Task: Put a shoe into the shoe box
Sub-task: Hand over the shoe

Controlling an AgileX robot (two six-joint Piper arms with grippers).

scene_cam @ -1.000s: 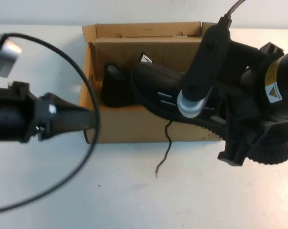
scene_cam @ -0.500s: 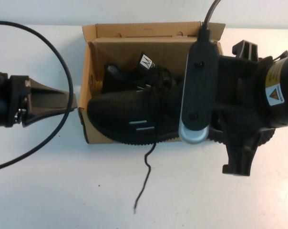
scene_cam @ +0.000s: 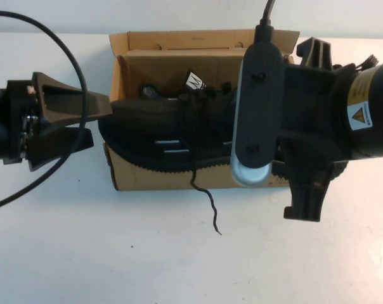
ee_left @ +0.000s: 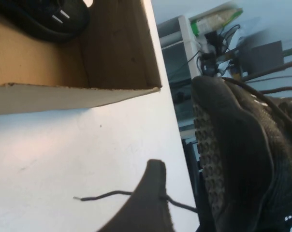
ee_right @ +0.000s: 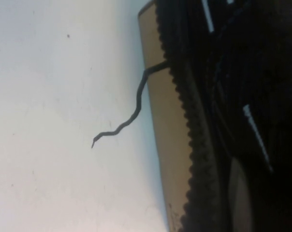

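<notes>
The shoe [scene_cam: 179, 136], a black mesh sneaker with white dashes, is held lengthwise over the brown cardboard shoe box [scene_cam: 153, 174]. Its sole is in the air above the front wall and its toe juts past the left wall. The long lace [scene_cam: 207, 202] hangs down above the table. My right gripper [scene_cam: 274, 145] is mostly hidden under its wrist camera and is shut on the shoe's heel end. My left gripper [scene_cam: 103, 122] stands open at the box's left end, one finger on each side of the toe [ee_left: 233, 145]. The mate with the white "M" tab [scene_cam: 193, 81] sits inside the box.
The box's lid flap [scene_cam: 198, 39] stands open at the back. A black cable [scene_cam: 71, 57] loops over the left arm. White table surface [scene_cam: 179, 266] lies in front of the box, with only the lace hanging above it.
The right arm carried the shoe leftward until it hung along the box. The left gripper drew back a little and went from shut to open around the toe.
</notes>
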